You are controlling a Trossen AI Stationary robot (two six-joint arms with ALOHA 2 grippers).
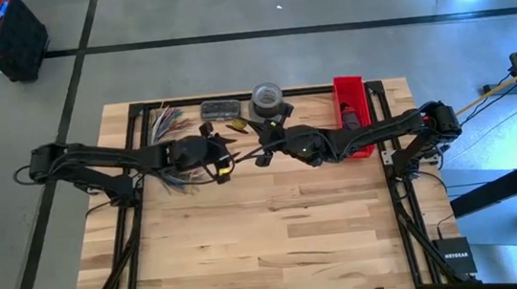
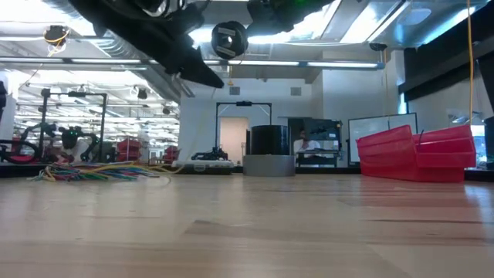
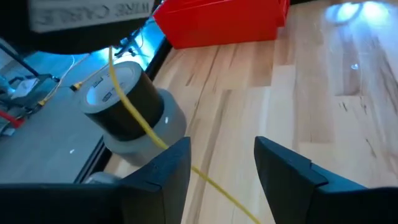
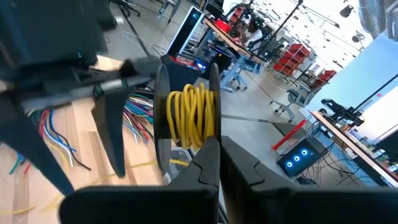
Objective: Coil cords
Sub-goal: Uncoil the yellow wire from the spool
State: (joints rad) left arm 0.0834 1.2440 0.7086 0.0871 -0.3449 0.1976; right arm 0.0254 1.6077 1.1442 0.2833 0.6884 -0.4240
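A black spool (image 4: 186, 112) wound with yellow cord (image 4: 189, 109) hangs above the table's far middle, with my right gripper (image 4: 221, 146) shut on it. In the high view the spool (image 1: 227, 164) sits between the two grippers. My left gripper (image 3: 221, 146) stands open just left of it. A loose length of yellow cord (image 3: 134, 109) runs down from above and passes between its fingers; whether it touches them I cannot tell. A tangle of multicoloured cords (image 1: 165, 123) lies on the table at the far left and shows in the low view (image 2: 100, 171). My right gripper pinches the rim of one spool flange (image 4: 214, 127) between its two shut fingers, coming at it nearly level from the table's right side. The spool is lifted clear of the table and stands on edge ahead of the fingers.
A grey and black stack of tape rolls (image 1: 267, 95) stands at the far edge, with a dark flat case (image 1: 221, 107) to its left. A red bin (image 1: 352, 115) sits at the far right. The near half of the wooden table (image 1: 279, 248) is bare wood.
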